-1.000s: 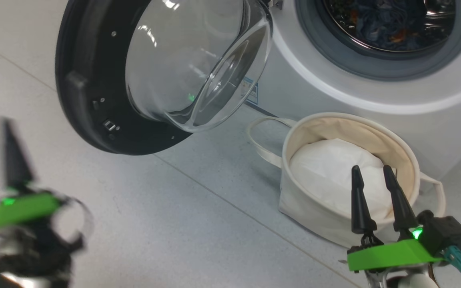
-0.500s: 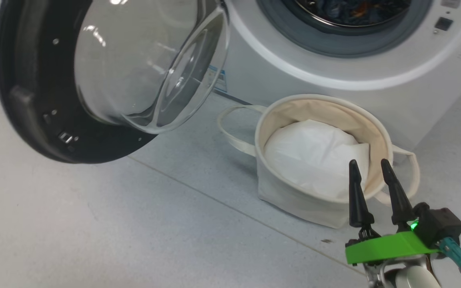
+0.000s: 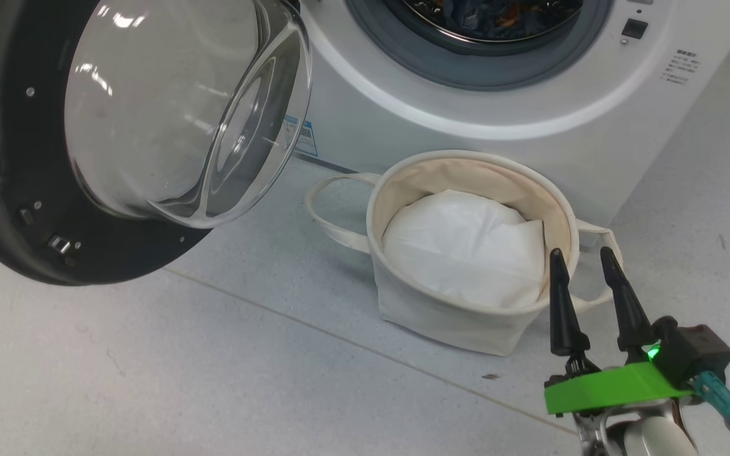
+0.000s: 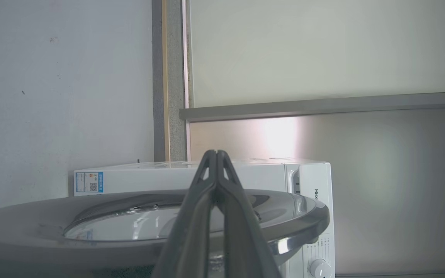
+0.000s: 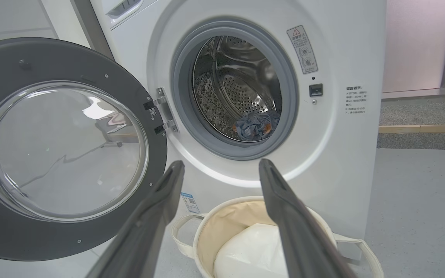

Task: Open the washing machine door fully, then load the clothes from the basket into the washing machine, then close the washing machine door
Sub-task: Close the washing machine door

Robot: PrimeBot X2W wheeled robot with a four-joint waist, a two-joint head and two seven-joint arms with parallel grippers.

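**Head view:** Looks down on the washing machine door (image 3: 149, 120), standing open at upper left, black rim and glass bowl turned toward the camera. Takes in the washing machine (image 3: 466, 120) along the top, with the clothes (image 3: 485, 12), blue with orange flecks, lying inside its grey-ringed drum mouth (image 3: 454, 66). Finds the basket (image 3: 441, 316) on the grey floor (image 3: 213, 367) just before the machine's front, a white liner sheet (image 3: 460, 253) mounded inside. Catches the right gripper (image 3: 580, 253) at lower right, near the basket's near rim, fingers parted and holding nothing.

**Left wrist view:** Peers along the left gripper (image 4: 216, 152), fingers pressed together to a single point with nothing between them. Sets it over the door's rim, seen edge-on; hard to say from here whether touching or just clear. Leaves the machine's white top and a control knob (image 4: 320, 267) behind, against a pale wall (image 4: 52, 77).

**Right wrist view:** Frames the drum mouth between the right gripper's spread fingers. Shows the clothes as a small heap low in the drum, the door wide on its hinges (image 5: 160, 116) at left, and the basket below with the liner sheet bulging inside.
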